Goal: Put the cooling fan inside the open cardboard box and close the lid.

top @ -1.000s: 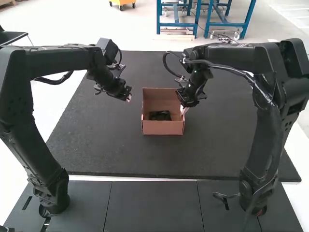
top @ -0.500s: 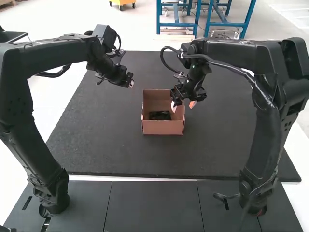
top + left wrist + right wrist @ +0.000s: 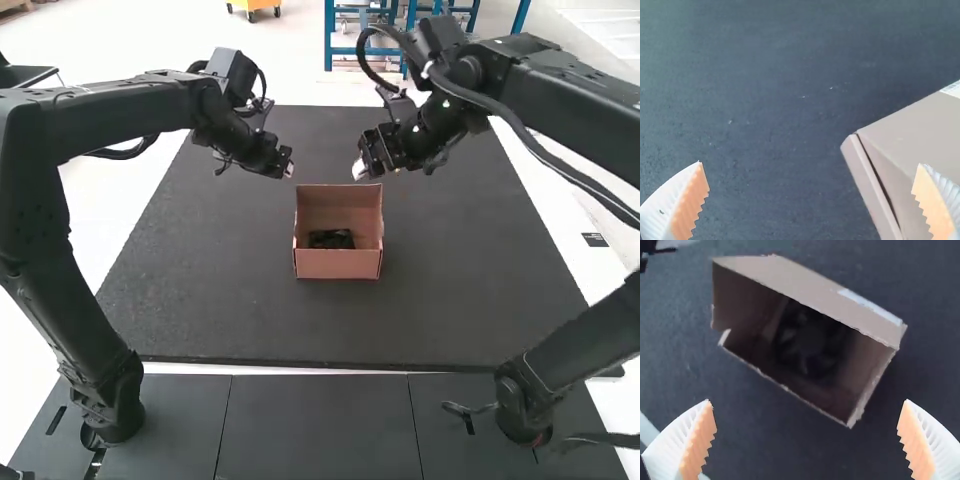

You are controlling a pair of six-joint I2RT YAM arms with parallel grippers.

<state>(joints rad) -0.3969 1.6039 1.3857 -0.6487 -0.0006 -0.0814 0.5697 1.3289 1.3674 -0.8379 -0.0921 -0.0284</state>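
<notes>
Desk: black rubber mat (image 3: 200, 290) carries 1 cardboard box (image 3: 338, 263), open at the top.

Contents: cooling fan (image 3: 331, 239), dark, lying on the box floor. Nothing else can be made out inside.

Rear flap (image 3: 340, 200) stands upright; I judge it to be the lid.

Beyond the box:
- Left end effector (image 3: 283, 166) hovers off the far left corner, fingers apart, empty.
- Right end effector (image 3: 363, 167) hovers off the far right corner, fingers apart, empty.

Handling:
- The fan looks light and rigid, with fragile blades. It needs no further grip.
- The flap is thin, stiff card; push at its free top edge.
- The light box may slide.
</notes>
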